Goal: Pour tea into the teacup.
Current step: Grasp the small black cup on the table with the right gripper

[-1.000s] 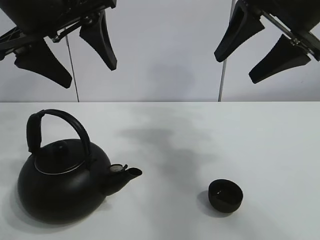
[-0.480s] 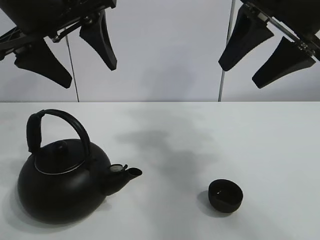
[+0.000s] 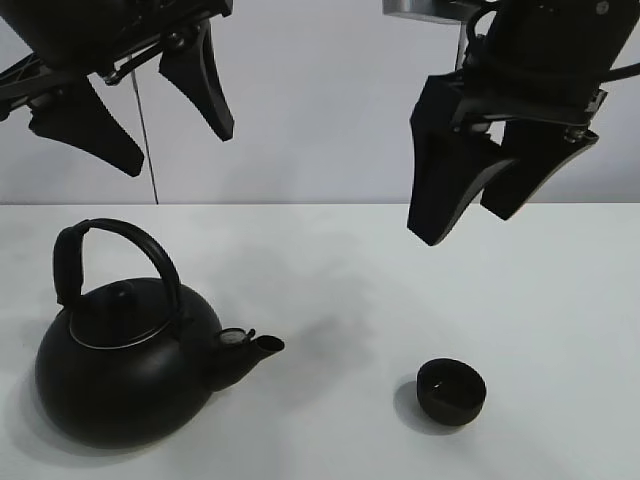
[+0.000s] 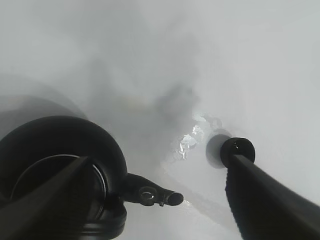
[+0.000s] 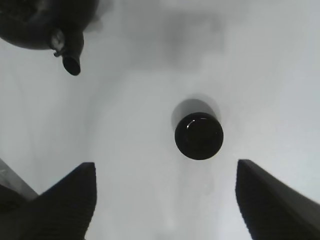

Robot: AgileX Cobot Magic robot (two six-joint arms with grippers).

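Overhead and wrist views of a white table (image 3: 400, 270) bearing two objects. The teacup (image 3: 451, 391), a small round matte-black cup without a handle, stands upright on the table's near right part, well apart from the kettle (image 3: 120, 370). The kettle is a large round black vessel with an arched handle (image 3: 120, 240), and it sits on the near left. Its spout (image 3: 250, 352) points toward the teacup's side of the table. The left gripper (image 3: 176, 148) hangs high above the kettle, fingers spread wide and holding nothing. Its wrist view shows the kettle (image 4: 60, 165) and the teacup (image 4: 238, 150) below, both untouched. The right gripper (image 3: 465, 224) hangs in the air above the teacup, pointing downward, with a clear gap between its two fingers and nothing between them. In the right wrist view the teacup (image 5: 199, 135) appears between the spread fingers (image 5: 65, 200), its dark interior facing the camera. The kettle (image 5: 45, 20) shows only at the frame's corner. Whether the teacup holds any liquid cannot be told.
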